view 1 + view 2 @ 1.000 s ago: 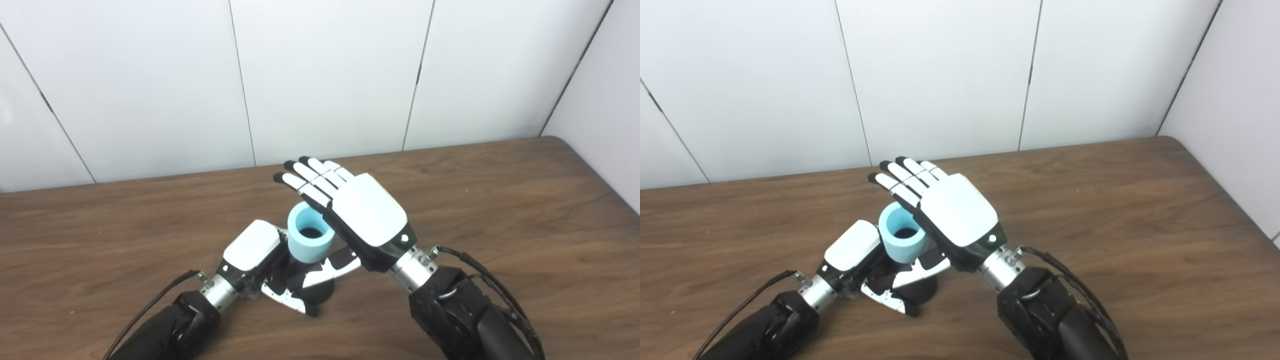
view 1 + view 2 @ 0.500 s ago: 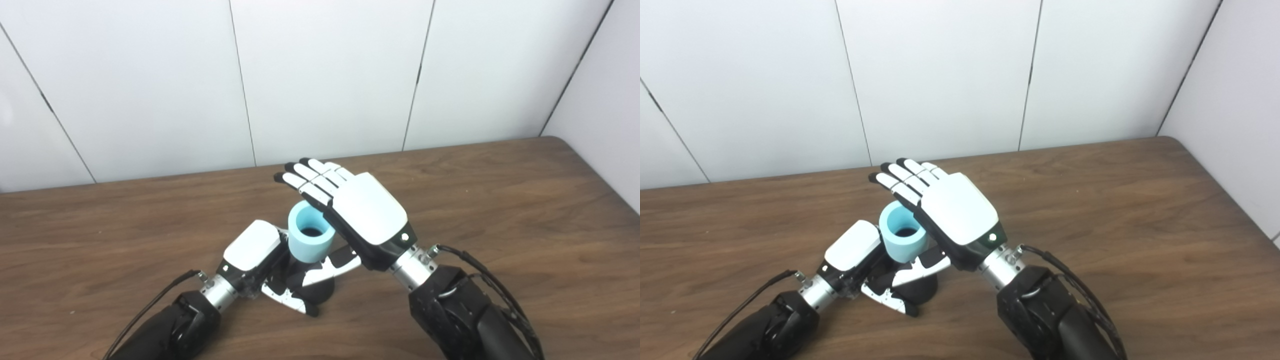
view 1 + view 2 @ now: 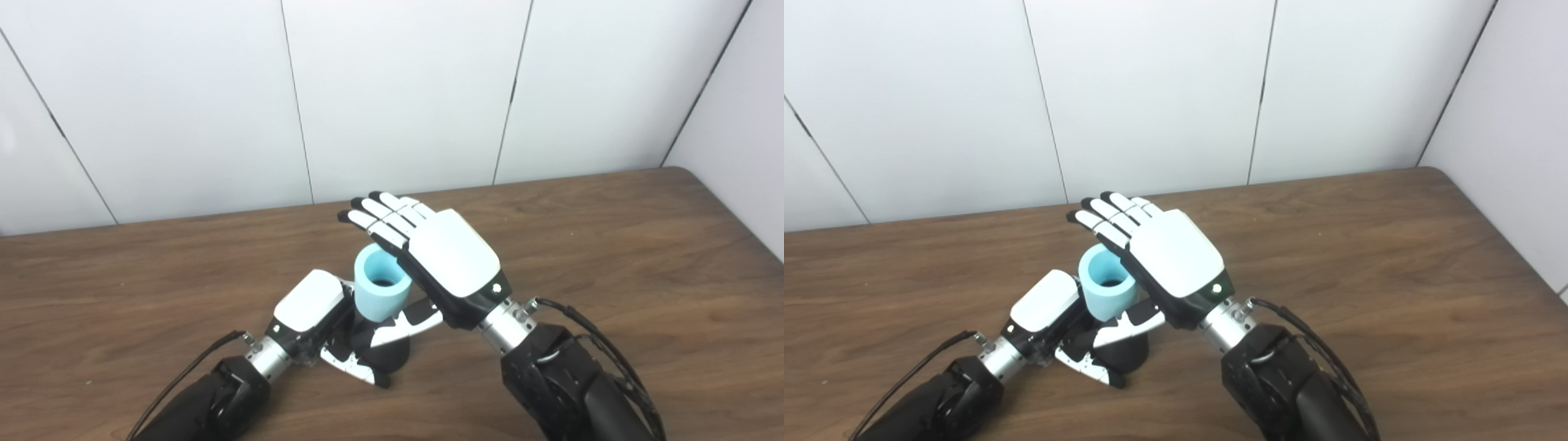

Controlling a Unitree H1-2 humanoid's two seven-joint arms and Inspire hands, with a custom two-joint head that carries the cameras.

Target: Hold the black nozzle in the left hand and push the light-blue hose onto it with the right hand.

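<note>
Seating step, judged: short light-blue foam hose [image 3: 381,291] stands on black nozzle base [image 3: 386,355], which is clasped by left hand [image 3: 309,309]; right hand [image 3: 450,260], fingers extended and grasping nothing, is laid beside it. Downward pressing is called for next.

Matt, foam-like light-blue hose [image 3: 381,291]; dark, faintly glossy black nozzle [image 3: 392,358]; smooth glossy white plastic shells with black fingertips on left hand [image 3: 318,315] and right hand [image 3: 438,254]; brushed metal wrists; dark grained wooden table [image 3: 612,245]; smooth white wall panels [image 3: 398,92].
</note>
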